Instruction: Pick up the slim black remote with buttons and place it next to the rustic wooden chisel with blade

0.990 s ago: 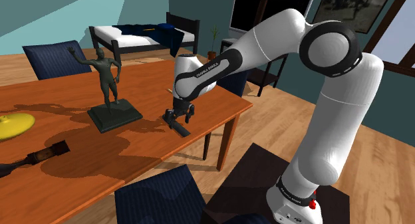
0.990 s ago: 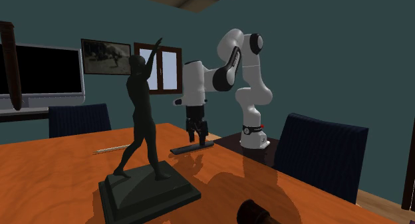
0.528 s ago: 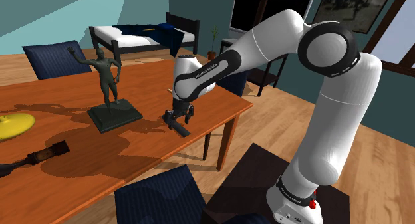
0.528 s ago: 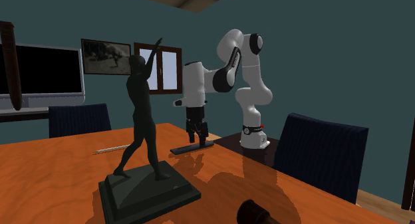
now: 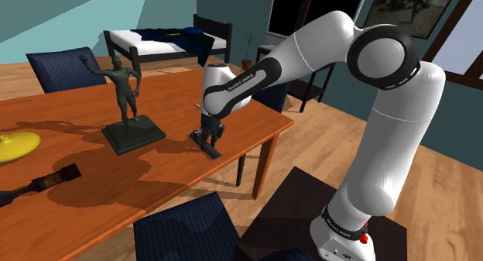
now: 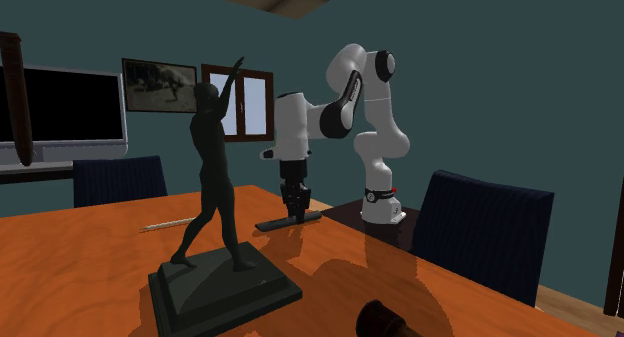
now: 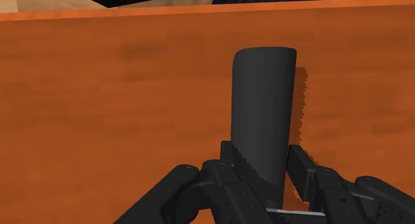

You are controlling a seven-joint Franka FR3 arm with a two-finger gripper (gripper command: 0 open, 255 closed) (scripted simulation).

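Shoulder view: my claw (image 5: 210, 137) down on remote (image 5: 209, 148), near tabletop (image 5: 155, 178) right edge, right of statue (image 5: 124, 89); chisel (image 5: 56, 178) well apart, left.
Second exterior view: remote (image 6: 290, 222) flat on tabletop (image 6: 100, 245), claw (image 6: 293, 211) on it.
Wrist view: my fingers (image 7: 297, 166) pinch remote (image 7: 263, 110) sides.

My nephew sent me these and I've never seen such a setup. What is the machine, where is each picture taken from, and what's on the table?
It is a white robot arm on a stand beside a wooden table. One picture looks down from beside the stand, one faces the arm across the table, and one comes from a camera on the hand. Its black two-finger end effector is shut on a slim dark remote lying flat near the table's edge. Also on the table: a dark statue, a chisel and a yellow object. The remote is meant to go beside the chisel.
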